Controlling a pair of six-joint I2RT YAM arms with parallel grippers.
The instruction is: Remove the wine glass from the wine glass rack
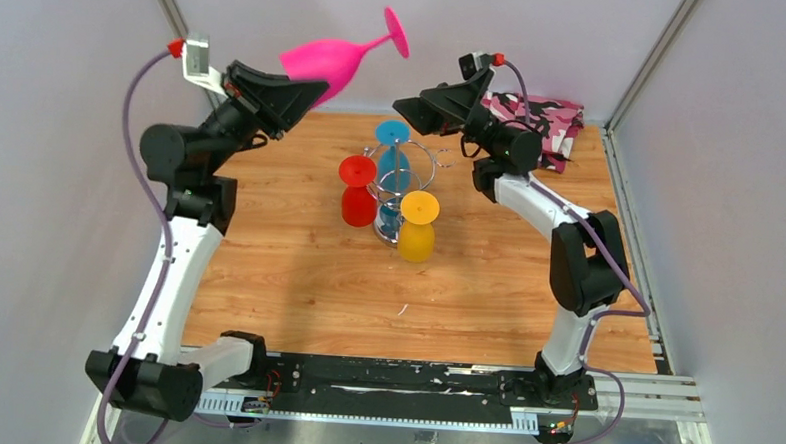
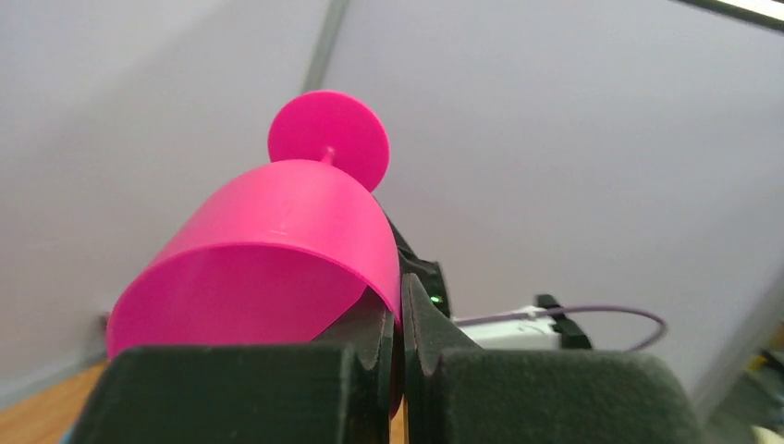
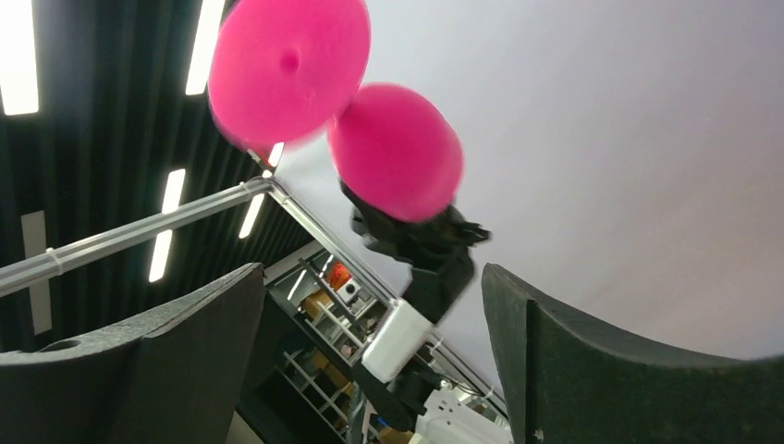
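Pink wine glass (image 1: 336, 61) is held tilted, well above the chrome rack (image 1: 432, 164) on the desk (image 1: 296, 278), its bowl wall pinched between the left fingers (image 2: 365, 361), presumably so the foot clears the wire arms; the right fingers (image 3: 185, 351) stand wide apart, empty.

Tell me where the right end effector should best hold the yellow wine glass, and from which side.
Grip the yellow wine glass by its bowl, coming from the near right side, away from the wine glass rack. The glass is upside down, foot on top, so the bowl is likely the widest free part. The right end effector is open.
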